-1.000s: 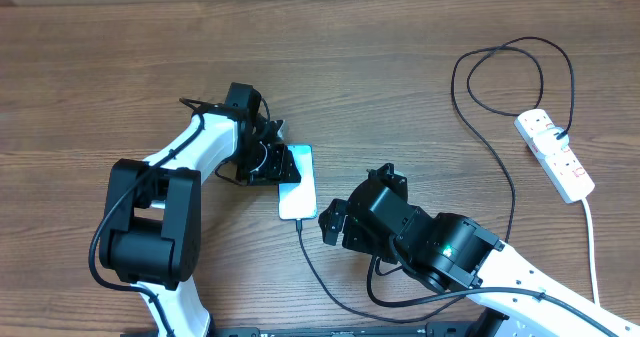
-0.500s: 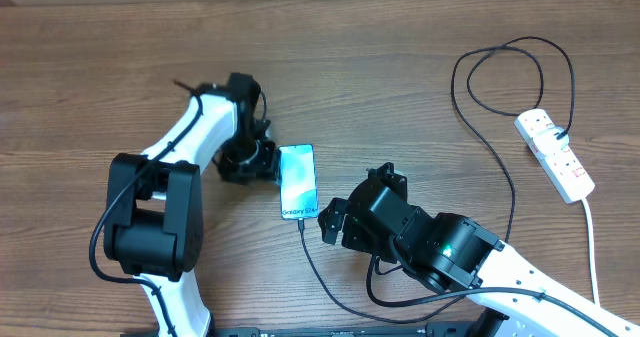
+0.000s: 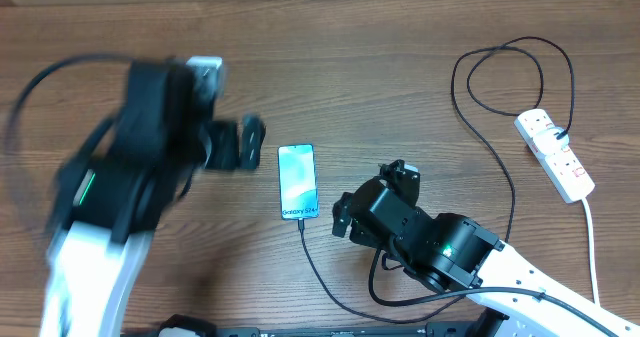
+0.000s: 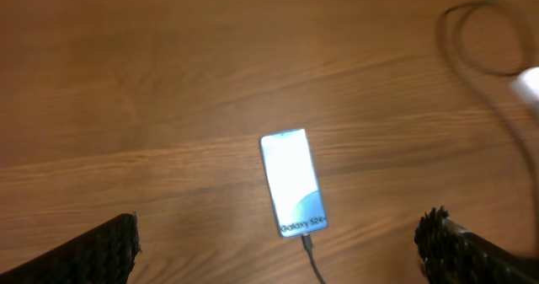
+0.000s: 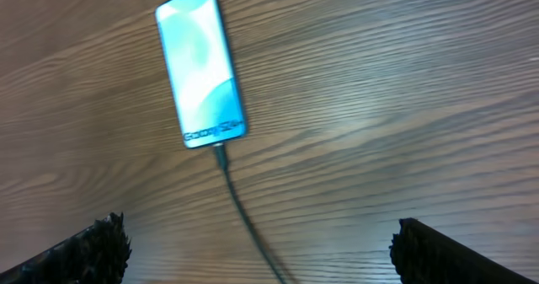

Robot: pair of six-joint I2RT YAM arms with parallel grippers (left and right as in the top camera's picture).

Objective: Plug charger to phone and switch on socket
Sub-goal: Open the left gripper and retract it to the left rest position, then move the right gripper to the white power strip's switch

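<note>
The phone (image 3: 298, 181) lies flat on the wooden table, screen up. The charger (image 3: 318, 275), a thin black cable, meets its near short edge and runs back under my right arm. In the left wrist view the phone (image 4: 292, 183) and charger (image 4: 310, 254) sit well below my open left gripper (image 4: 280, 233). My left gripper (image 3: 243, 143) is blurred, left of the phone and apart from it. My right gripper (image 3: 362, 195) stands open just right of the phone, holding nothing. The right wrist view shows the phone (image 5: 200, 65), the charger (image 5: 236, 200) and my open right gripper (image 5: 257, 233). The socket (image 3: 555, 154) lies far right.
The charger loops in a wide coil (image 3: 510, 77) at the back right and ends at the socket. The socket's thick white cord (image 3: 590, 247) runs toward the table's front edge. A blurred white shape, probably the socket (image 4: 530, 86), shows at the right of the left wrist view.
My left gripper has opened, let go of the phone and swung away to the left and up. The phone now lies flat and straight. My right gripper drew back slightly.
</note>
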